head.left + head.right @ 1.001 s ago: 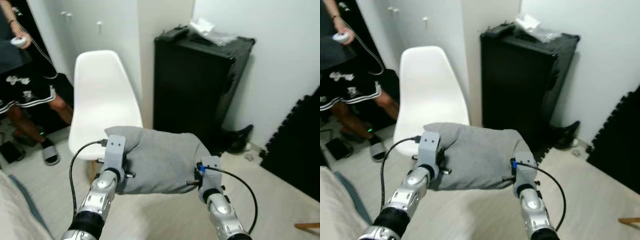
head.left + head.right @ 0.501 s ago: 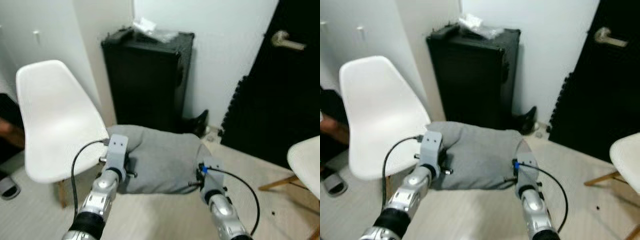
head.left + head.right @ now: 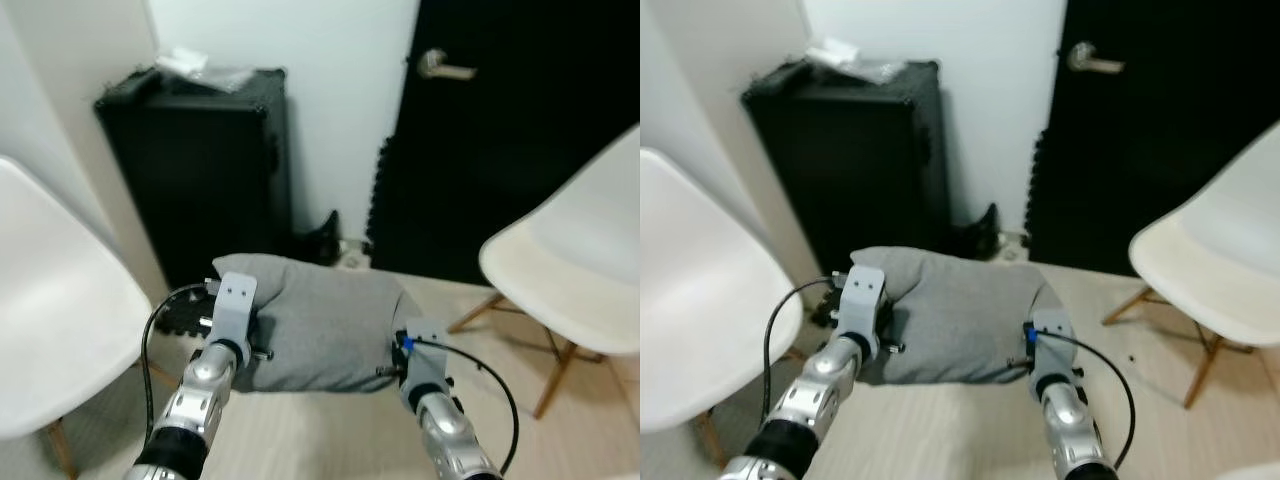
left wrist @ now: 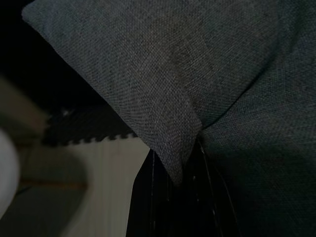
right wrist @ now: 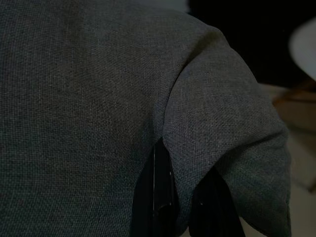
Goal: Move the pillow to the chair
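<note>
I carry the soft grey fabric pillow at the centre of the head view, my left gripper and right gripper each pinched into an end of it. White moulded chairs stand at right and lower left; I should face one squarely, keep both ends level, and let go only over the seat.

Grey pillow held between left tool and right tool, white chair right, black case behind

You are in a room at home: a black door, white chairs, a black case.
</note>
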Motion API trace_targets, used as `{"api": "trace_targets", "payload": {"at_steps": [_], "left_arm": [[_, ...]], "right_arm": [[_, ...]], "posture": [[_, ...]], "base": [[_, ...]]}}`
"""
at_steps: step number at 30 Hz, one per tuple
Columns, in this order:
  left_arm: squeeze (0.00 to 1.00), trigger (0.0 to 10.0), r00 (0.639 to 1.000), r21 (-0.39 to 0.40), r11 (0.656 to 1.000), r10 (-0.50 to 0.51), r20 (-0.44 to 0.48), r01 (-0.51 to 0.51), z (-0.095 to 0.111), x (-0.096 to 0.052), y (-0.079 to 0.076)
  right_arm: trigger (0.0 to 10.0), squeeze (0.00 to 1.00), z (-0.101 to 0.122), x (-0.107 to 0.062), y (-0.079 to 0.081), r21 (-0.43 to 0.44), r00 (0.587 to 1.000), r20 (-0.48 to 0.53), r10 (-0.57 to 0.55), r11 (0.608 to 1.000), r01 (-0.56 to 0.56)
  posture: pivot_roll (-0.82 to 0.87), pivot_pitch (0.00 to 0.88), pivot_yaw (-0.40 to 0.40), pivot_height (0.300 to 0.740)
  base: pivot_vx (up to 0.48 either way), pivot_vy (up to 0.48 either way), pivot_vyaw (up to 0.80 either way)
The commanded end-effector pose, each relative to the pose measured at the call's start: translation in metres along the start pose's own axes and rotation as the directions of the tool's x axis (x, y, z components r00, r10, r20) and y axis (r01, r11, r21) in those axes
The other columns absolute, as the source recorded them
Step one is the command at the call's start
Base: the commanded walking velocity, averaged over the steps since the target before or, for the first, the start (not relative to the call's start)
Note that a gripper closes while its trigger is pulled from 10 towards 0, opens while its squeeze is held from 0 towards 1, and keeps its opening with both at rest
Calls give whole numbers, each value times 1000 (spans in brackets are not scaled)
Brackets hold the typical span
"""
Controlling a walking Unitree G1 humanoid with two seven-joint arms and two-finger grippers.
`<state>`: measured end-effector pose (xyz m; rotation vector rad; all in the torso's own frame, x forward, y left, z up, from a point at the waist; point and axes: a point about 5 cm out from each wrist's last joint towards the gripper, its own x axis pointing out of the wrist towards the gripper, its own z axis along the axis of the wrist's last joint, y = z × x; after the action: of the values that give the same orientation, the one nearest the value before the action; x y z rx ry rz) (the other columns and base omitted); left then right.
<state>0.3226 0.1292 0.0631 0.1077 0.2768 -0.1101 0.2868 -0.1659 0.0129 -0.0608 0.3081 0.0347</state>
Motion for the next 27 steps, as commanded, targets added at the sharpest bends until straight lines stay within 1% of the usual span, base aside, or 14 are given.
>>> {"api": "trace_targets", "payload": {"at_steps": [1,17,27], "left_arm": [[0,10000,998,21,999,38,40,-39,8,0,10],[0,10000,999,28,999,35,36,-36,6,0,11],[0,10000,999,10,999,46,29,-47,6,1,10]], "right_arm": [[10000,0,-4,-2,-1,1,1000,-11,-13,1000,13],[10000,0,-4,-2,-1,1,1000,-12,-13,1000,13],[10000,0,1,1,0,-7,1000,-5,-2,1000,2]], "posture": [[73,55,59,740],[73,62,58,740],[73,63,50,740]], "base": [[0,0,-800],[0,0,-800],[0,0,-800]]}}
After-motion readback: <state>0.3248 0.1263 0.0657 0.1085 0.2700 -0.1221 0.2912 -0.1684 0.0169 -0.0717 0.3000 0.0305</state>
